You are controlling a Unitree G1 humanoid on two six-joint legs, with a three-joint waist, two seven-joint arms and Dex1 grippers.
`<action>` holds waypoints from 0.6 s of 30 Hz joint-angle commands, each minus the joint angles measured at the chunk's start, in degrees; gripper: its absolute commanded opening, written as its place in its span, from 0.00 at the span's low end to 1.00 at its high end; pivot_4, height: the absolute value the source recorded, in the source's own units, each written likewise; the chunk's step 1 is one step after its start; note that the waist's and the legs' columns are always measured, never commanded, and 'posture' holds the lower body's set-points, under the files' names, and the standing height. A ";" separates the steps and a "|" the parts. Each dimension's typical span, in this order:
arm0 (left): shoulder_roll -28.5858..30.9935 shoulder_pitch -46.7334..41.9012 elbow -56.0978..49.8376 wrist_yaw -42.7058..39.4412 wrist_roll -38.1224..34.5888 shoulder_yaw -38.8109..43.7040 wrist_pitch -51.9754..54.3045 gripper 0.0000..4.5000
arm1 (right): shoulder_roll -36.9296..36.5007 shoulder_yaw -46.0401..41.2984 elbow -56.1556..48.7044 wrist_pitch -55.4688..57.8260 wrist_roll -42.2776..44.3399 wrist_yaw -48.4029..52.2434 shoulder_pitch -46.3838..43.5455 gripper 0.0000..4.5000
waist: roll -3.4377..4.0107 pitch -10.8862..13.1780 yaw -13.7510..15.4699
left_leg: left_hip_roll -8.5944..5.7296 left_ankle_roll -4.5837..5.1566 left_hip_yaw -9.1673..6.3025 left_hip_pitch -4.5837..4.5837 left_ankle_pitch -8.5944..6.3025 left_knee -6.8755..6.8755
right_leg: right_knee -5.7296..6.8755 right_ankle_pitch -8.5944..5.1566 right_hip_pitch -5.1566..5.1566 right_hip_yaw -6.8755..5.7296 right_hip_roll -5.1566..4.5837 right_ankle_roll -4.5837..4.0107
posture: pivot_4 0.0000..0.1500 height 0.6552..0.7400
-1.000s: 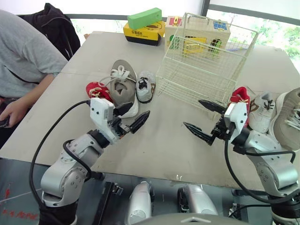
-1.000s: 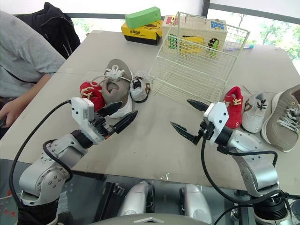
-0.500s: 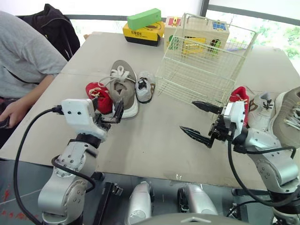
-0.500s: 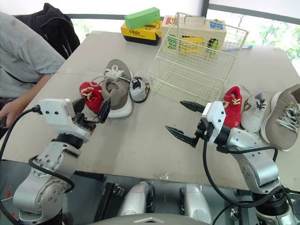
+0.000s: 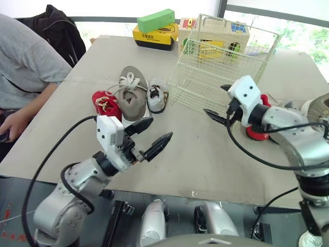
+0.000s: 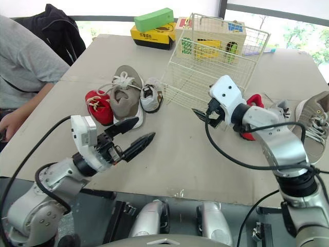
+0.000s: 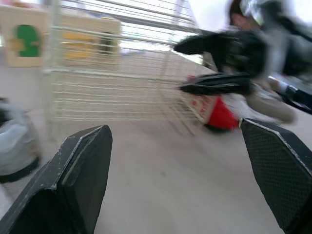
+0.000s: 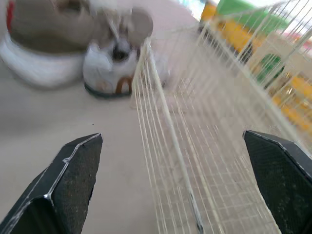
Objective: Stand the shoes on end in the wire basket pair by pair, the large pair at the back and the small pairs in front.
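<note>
Two pincers above the bench [image 5: 195, 159], both spread wide, nothing held. Left pincer [image 5: 161, 127] hovering over bare bench, just in front of the left group of shoes. Right pincer [image 5: 213, 98] close against the near wall of the wire basket [image 5: 226, 64], just beside the right red shoe [image 5: 256, 135], itself partly hidden by the arm.

Three shoes lying on the bench left of the basket: left red shoe [image 5: 104, 103], big tan shoe [image 5: 131, 95] in the middle, small white shoe [image 5: 157, 96] nearest the basket. Three more to the basket's right: the right red shoe, then a pale shoe [image 6: 281, 106], then a big grey shoe [image 6: 311, 122] at the far edge.

Behind the basket, a wooden toy box [image 5: 236, 31]; beside that, a yellow box [image 5: 154, 37] with a green block [image 5: 158, 19] on top. Seated person [image 5: 25, 72] at the bench's left side.
</note>
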 commanded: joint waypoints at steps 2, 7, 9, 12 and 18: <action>2.55 -2.47 -3.32 -1.61 -0.78 0.00 -1.40 1.00 | -3.42 6.52 4.15 4.18 -2.96 3.81 -4.50 0.88 | 0.00 0.00 0.14 | 0.00 0.01 0.01 -0.04 -0.01 0.00 | -0.07 0.00 0.00 0.01 -0.01 0.00 | 1.00 1.00; 2.19 -3.46 -11.25 7.48 -4.73 -1.63 1.87 1.00 | -4.22 7.72 7.31 2.50 -4.88 5.04 -6.35 0.43 | -0.01 0.00 0.08 | -0.02 0.10 0.05 -0.12 -0.05 0.00 | -0.17 0.01 0.00 0.09 0.00 0.04 | 1.00 1.00; 3.55 -1.39 -14.60 9.36 -6.08 -2.31 1.35 1.00 | -4.98 7.89 7.05 1.97 -5.47 5.87 -6.44 0.28 | 0.02 0.02 -0.05 | -0.01 0.10 0.09 -0.11 -0.05 0.00 | -0.17 0.01 0.00 0.16 -0.04 0.05 | 1.00 1.00; 6.27 0.28 -15.39 10.71 -7.81 -2.71 -0.87 1.00 | -5.67 8.05 7.01 0.95 -6.33 7.10 -6.45 0.18 | 0.07 0.02 -0.09 | 0.03 0.09 0.15 -0.02 -0.05 -0.01 | -0.14 0.01 -0.01 0.25 0.02 0.04 | 1.00 1.00; 9.01 1.71 -14.76 11.65 -8.84 -2.40 -2.36 1.00 | -7.64 7.22 7.86 -3.87 -7.43 10.30 -5.78 0.18 | 0.19 0.09 -0.04 | 0.01 0.08 0.13 -0.02 -0.05 -0.06 | -0.13 0.00 -0.04 0.19 0.06 0.03 | 1.00 1.00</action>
